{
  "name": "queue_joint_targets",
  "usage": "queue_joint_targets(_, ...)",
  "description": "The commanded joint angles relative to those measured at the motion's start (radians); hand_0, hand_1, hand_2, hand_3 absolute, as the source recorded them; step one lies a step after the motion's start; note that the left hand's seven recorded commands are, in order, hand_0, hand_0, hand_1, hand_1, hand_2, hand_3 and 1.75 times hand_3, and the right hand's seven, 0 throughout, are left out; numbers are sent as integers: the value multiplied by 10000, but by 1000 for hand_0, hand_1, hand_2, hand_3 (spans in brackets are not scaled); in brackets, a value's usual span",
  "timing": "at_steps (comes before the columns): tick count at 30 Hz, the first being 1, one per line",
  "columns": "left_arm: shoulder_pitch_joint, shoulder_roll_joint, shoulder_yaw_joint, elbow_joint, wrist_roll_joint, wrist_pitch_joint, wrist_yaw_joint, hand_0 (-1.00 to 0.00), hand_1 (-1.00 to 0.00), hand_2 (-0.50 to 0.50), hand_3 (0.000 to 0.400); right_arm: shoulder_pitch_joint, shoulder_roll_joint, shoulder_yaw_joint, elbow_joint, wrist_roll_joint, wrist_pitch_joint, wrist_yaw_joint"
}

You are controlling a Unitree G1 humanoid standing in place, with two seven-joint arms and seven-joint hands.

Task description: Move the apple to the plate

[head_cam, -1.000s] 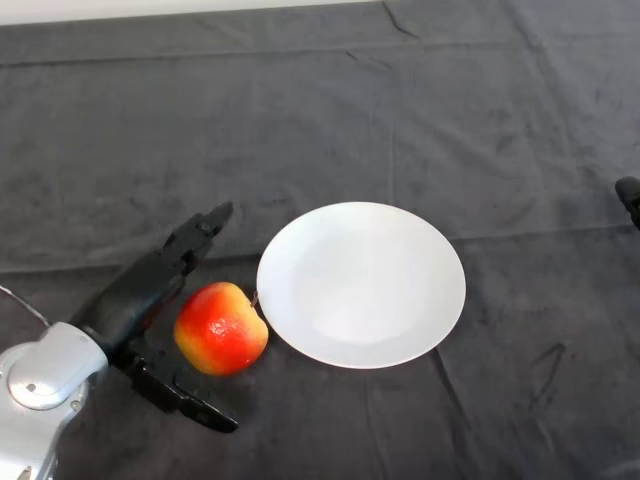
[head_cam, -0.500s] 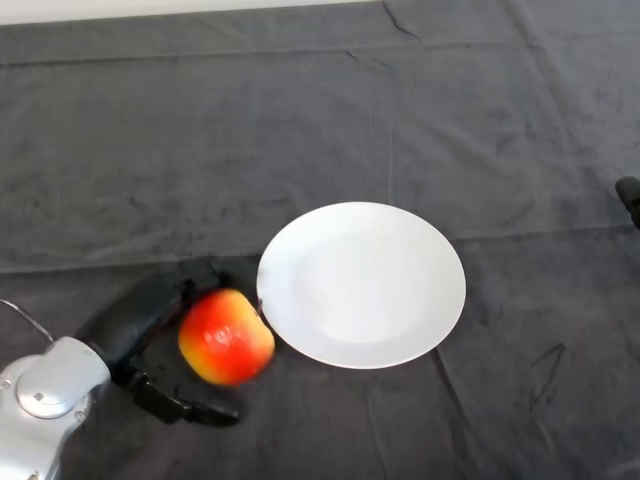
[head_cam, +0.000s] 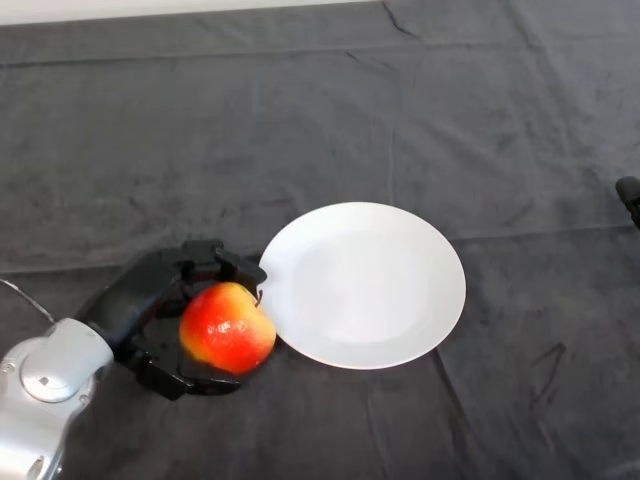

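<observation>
A red and yellow apple (head_cam: 227,328) sits at the left rim of a white plate (head_cam: 362,284), touching or nearly touching it. My left hand (head_cam: 150,296) wraps the apple from the left. Its fingers (head_cam: 222,262) curl over the far side of the fruit, and the thumb (head_cam: 196,384) hooks under the near side. The palm side of the apple is hidden by the hand. The plate holds nothing.
A dark wrinkled cloth (head_cam: 320,120) covers the whole table. A small black object (head_cam: 629,194) pokes in at the right edge.
The fingers, straight and spread a second ago, have curled round the apple's far side. The thumb has closed in below. The apple has shifted slightly toward the plate.
</observation>
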Motion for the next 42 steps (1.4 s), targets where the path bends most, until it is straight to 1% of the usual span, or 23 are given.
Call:
queue_joint_targets(1, -208, -66, 138, 469, 160, -234, 194, -1000, -1000, 0, 400, -109, -122, -27, -455, 35, -8, -109)
queue_joint_targets(7, -395, -273, 202, 74, 388, -94, 712, -1000, -1000, 0, 400, -106, -120, -25, -461, 38, -8, -112)
queue_joint_targets(13, -629, -682, -122, -445, 804, 128, 1338, -1000, -1000, 0, 400, -103, -118, -22, -468, 41, -8, -116)
queue_joint_targets(18, -699, -915, -473, -679, 1044, -20, 1743, -1000, -1000, 0, 400, -101, -116, -20, -473, 43, -8, -119)
queue_joint_targets(22, -778, -988, -705, -715, 1150, -206, 1927, -1000, -1000, 0, 400, -100, -115, -18, -476, 45, -8, -120)
queue_joint_targets(26, -1019, -1098, -997, -733, 1258, -226, 2047, -1000, -1000, 0, 400, -99, -115, -17, -478, 47, -8, -122)
queue_joint_targets(30, -1351, -1311, -1433, -483, 1416, -353, 2263, -1000, -1000, 0, 400, -99, -115, -15, -479, 48, -8, -123)
queue_joint_targets(34, -1696, -1524, -1966, 51, 1565, -675, 2534, -1000, -1000, 0, 400, -99, -116, -14, -477, 50, -7, -123)
queue_joint_targets(37, -1966, -1631, -2348, 626, 1637, -1052, 2719, -1000, -1000, 0, 400, -100, -118, -14, -475, 52, -6, -122)
queue_joint_targets(42, -2380, -1684, -2806, 1772, 1656, -1859, 2921, -1000, -1000, 0, 400, -104, -122, -14, -467, 54, -5, -120)
